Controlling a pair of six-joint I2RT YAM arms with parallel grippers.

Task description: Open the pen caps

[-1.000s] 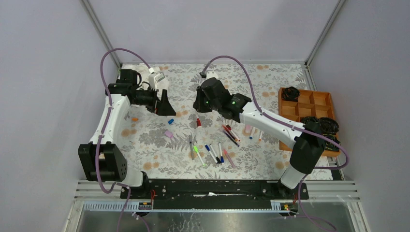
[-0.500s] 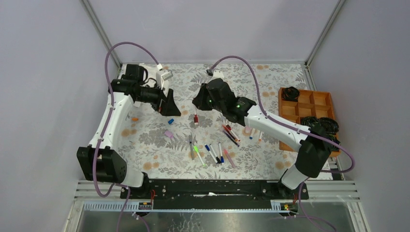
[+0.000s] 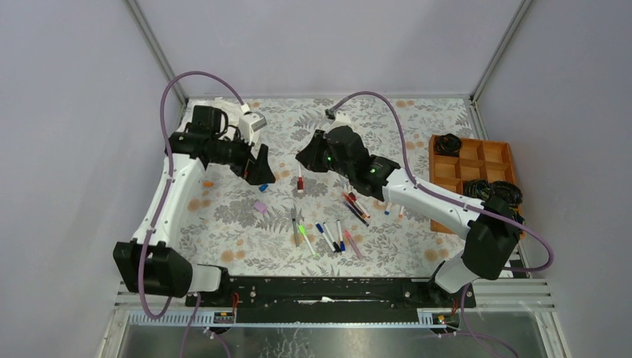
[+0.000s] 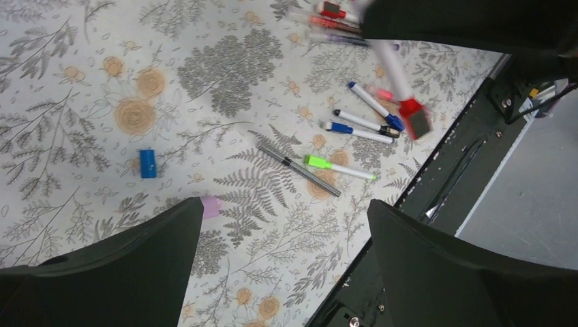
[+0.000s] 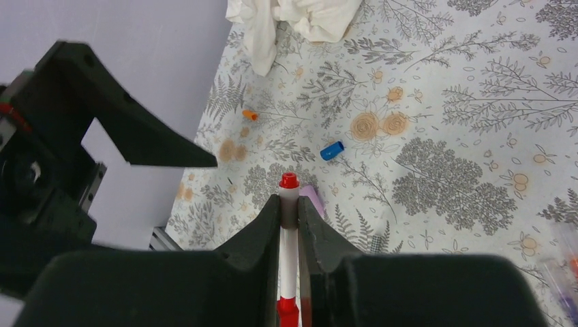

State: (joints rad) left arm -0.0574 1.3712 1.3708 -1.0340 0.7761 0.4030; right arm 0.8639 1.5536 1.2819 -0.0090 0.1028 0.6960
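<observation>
Loose pens (image 3: pixel 328 237) are lying near mid-table. Beyond them the right gripper (image 5: pixel 289 204) is pinching a white pen (image 5: pixel 288 259), its red cap (image 5: pixel 289 180) poking past the fingertips, long axis slanting down; the left gripper (image 3: pixel 258 170), spread wide, is hovering just left of that cap

This is a robotics lab's test cell, not a lived-in room: plain grey wall panels (image 3: pixel 320 45) set in aluminium posts (image 3: pixel 500 52) box in the workspace. A floral cloth (image 3: pixel 417 127) covers the bench (the one homely touch), with a black mounting rail (image 3: pixel 335 287) along the near edge and a wooden compartment tray (image 3: pixel 471 139) holding coiled cables.
</observation>
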